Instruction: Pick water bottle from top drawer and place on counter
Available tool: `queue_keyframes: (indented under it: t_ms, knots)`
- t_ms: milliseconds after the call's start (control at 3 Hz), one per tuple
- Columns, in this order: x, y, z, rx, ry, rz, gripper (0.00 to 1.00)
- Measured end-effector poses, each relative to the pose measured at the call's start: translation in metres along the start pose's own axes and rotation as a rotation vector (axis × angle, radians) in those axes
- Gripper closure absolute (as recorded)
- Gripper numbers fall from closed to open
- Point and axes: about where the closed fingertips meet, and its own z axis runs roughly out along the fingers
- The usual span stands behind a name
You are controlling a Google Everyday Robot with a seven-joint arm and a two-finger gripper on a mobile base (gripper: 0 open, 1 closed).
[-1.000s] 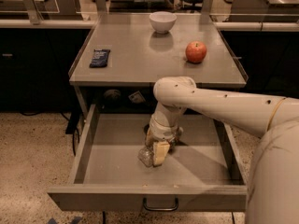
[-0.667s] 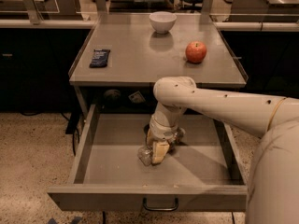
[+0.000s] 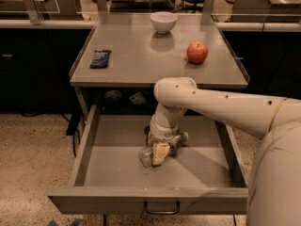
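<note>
The top drawer [image 3: 117, 168] stands pulled out toward me, with its dark bar handle [image 3: 161, 208] on the front. The water bottle [image 3: 177, 141] lies on its side on the drawer floor, near the middle. My gripper [image 3: 156, 147] reaches down into the drawer from the pale arm on the right. Its fingers [image 3: 160, 153] sit on either side of the bottle's middle, closed against it. The bottle rests on the drawer floor. The counter [image 3: 141, 55] is the grey top right behind and above the drawer.
On the counter are a white bowl [image 3: 163, 21] at the back, a red apple [image 3: 197, 52] at the right and a dark blue packet [image 3: 100, 58] at the left. A pale ledge [image 3: 263, 26] with glass panels runs behind. My arm crosses the drawer's right half.
</note>
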Motion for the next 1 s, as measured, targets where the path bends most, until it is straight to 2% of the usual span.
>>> queue_keyframes:
  t_ms: [333, 667, 1000]
  knots:
    - [-0.001, -0.003, -0.014, 0.008, 0.009, 0.007, 1.0]
    - [-0.01, -0.016, -0.069, 0.062, 0.027, -0.017, 1.0]
    - [-0.028, -0.034, -0.145, 0.137, 0.076, -0.053, 1.0]
